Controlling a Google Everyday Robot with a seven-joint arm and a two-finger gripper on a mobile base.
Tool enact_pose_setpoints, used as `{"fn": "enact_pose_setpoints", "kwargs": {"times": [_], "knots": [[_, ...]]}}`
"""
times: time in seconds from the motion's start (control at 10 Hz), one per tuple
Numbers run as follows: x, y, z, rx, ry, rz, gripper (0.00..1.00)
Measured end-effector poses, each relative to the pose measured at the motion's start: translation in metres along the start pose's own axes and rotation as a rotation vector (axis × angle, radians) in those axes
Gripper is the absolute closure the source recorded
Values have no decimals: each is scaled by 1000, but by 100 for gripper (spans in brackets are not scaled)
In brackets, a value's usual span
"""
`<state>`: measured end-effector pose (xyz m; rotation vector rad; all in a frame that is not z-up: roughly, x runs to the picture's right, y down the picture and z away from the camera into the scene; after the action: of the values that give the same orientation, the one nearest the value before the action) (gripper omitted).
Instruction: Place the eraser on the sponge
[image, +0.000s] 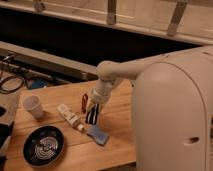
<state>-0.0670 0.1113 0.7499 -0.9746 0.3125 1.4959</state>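
Note:
The blue sponge (98, 134) lies flat on the wooden table (120, 125), near its front edge. My gripper (92, 115) points down just above and slightly left of the sponge, at the end of the white arm (107, 80). A dark striped shape shows at the gripper's tip. I cannot tell whether that shape is the eraser. A white oblong object (69, 116) with an orange end lies on the table just left of the gripper.
A white paper cup (33, 106) stands at the table's left. A black round dish (44, 145) sits at the front left corner. A small red item (84, 103) is beside the arm. My white body (172, 115) fills the right side. Cables (12, 82) lie beyond the left edge.

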Motion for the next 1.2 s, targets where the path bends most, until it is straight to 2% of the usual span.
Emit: {"fn": "enact_pose_setpoints", "kwargs": {"times": [0.4,0.5,0.8,1.0,1.2], "knots": [[11,-7,8,27,30,1,81],[16,-11,11,27,48,7,76],[45,-22,28,-2,135,25,45],[56,-24,38,-13,190,18,34],[50,-18,30,-6,145,-2,44]]}}
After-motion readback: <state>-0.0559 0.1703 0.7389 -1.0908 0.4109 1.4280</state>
